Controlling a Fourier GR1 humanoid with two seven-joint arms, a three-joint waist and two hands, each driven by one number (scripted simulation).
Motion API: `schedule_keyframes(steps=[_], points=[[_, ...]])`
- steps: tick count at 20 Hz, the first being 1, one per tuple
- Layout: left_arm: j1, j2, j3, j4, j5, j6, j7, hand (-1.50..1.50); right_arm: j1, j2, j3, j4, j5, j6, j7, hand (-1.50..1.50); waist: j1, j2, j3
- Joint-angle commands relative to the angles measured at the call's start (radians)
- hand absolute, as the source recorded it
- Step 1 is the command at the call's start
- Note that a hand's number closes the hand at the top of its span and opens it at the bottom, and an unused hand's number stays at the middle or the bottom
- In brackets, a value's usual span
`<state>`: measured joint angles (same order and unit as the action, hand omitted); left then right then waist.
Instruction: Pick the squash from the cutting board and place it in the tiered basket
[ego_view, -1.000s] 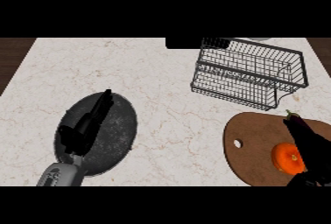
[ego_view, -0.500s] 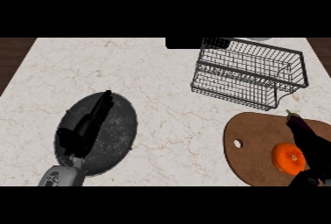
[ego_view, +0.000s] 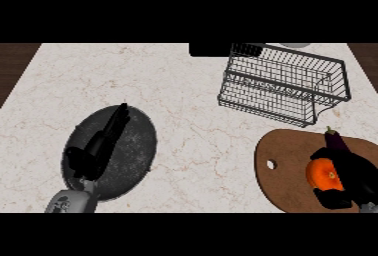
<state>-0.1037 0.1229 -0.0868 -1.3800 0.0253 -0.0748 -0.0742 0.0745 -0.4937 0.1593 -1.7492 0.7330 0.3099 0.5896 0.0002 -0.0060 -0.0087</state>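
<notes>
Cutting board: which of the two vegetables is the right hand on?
The orange squash: the right hand curls round it. The purple eggplant lies just beyond.

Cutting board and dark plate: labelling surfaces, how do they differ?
The cutting board is brown, has a small hole and bears the squash; the plate is dark speckled grey and lies under the left hand. The board lies right, the plate left. Both lie flat on the counter.

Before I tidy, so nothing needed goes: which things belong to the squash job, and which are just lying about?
Job: squash, cutting board, tiered basket, right robot hand.
Lying about: dark plate, purple vegetable, left robot hand.
</notes>
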Motion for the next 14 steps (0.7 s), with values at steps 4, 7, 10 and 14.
schedule_keyframes(steps=[4,7,10,14], points=[[-0.024,-0.038,-0.006,-0.003,-0.035,0.029,0.039,0.0,-0.025,0.059,0.01,0.015,0.071,-0.018,-0.072,1.5,-0.002,0.006,0.009],[0.019,-0.028,0.013,-0.014,-0.012,-0.011,0.007,0.0,-0.014,0.076,-0.013,0.063,0.102,-0.047,-0.132,1.5,-0.001,0.006,0.009],[-0.035,-0.001,0.064,0.11,-0.006,-0.051,-0.068,0.0,0.006,0.124,0.01,-0.003,0.142,-0.059,-0.096,1.5,-0.003,0.006,0.008],[-0.009,0.006,0.045,-0.015,0.004,-0.046,0.023,0.0,0.073,-0.072,-0.229,0.108,0.036,-0.099,-0.321,1.5,-0.007,0.005,0.009]])
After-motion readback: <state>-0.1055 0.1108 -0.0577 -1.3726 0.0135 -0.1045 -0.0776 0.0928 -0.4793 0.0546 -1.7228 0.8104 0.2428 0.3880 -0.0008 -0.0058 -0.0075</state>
